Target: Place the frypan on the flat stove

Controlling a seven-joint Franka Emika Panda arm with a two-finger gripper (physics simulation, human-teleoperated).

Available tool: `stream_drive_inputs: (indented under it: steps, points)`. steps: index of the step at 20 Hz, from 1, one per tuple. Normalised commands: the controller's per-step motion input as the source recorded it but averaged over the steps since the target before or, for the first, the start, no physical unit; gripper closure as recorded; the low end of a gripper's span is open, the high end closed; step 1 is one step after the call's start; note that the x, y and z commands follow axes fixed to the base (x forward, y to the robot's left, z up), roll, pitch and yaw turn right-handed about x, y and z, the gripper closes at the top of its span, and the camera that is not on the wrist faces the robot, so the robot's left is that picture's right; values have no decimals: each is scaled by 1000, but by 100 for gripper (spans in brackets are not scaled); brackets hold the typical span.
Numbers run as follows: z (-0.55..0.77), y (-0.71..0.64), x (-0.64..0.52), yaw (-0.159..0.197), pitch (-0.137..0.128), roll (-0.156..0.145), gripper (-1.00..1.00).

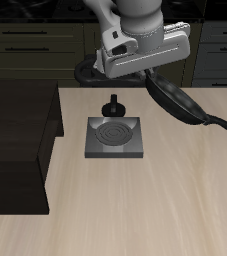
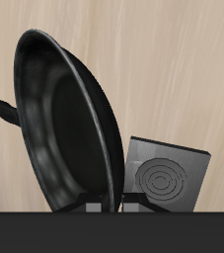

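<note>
Overhead, the arm hangs above the table's back part, its gripper (image 1: 150,78) clamped on the frypan (image 2: 64,128), which is lifted clear of the wooden table (image 1: 185,200) and tilted steeply on edge, handle (image 1: 220,124) trailing outward. Below the pincer and a little toward the table's front lies the flat stove (image 1: 117,137), its coil bare. A small black knob-like object (image 1: 113,103) stands just behind the stove; a dark brown block (image 1: 20,140) sits well apart.

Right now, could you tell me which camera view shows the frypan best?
The wrist view: the frypan fills it, tilted on edge, its dark interior and rim plain, with the stove beyond. The exterior view shows only its dark underside and long handle, mostly in plain view beside the gripper.
</note>
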Motion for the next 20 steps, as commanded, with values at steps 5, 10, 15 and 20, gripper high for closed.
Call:
stream_drive_inputs:
  steps: [5, 10, 15, 20]
  points:
    - [8, -73, -204, 8, -8, -8, 100]
    - [-94, -87, -297, -10, 18, 25, 100]
    - [-26, -175, -221, 4, -28, -22, 100]
    - [-102, -274, -116, 4, 15, -47, 100]
